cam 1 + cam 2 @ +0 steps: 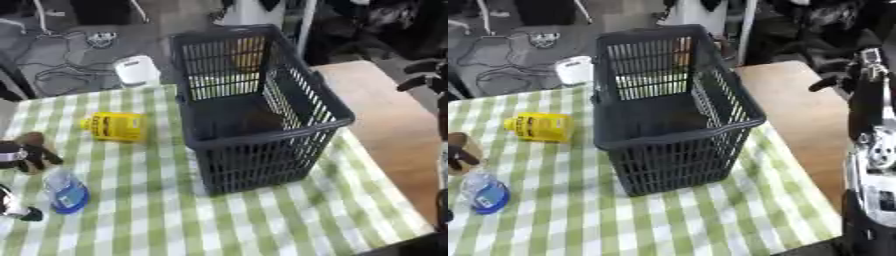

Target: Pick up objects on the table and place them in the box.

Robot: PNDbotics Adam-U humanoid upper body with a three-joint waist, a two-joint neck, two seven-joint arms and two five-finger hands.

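The green and white checked tablecloth (262,220) carries a dark slatted plastic basket (262,115) at centre. Left of it lie a yellow plastic bottle (114,126), a clear blue-labelled bottle (66,192) and a brown round object (26,150). The right hand (855,75) shows at far right; whether it is open I cannot tell.

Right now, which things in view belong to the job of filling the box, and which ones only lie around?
Job:
- dark slatted basket, serving as the box
- yellow container lying on its side
- clear bottle with blue label
- brown round object
- right hand, raised off the table

Lying about:
- white device beyond the table
- cables on the floor
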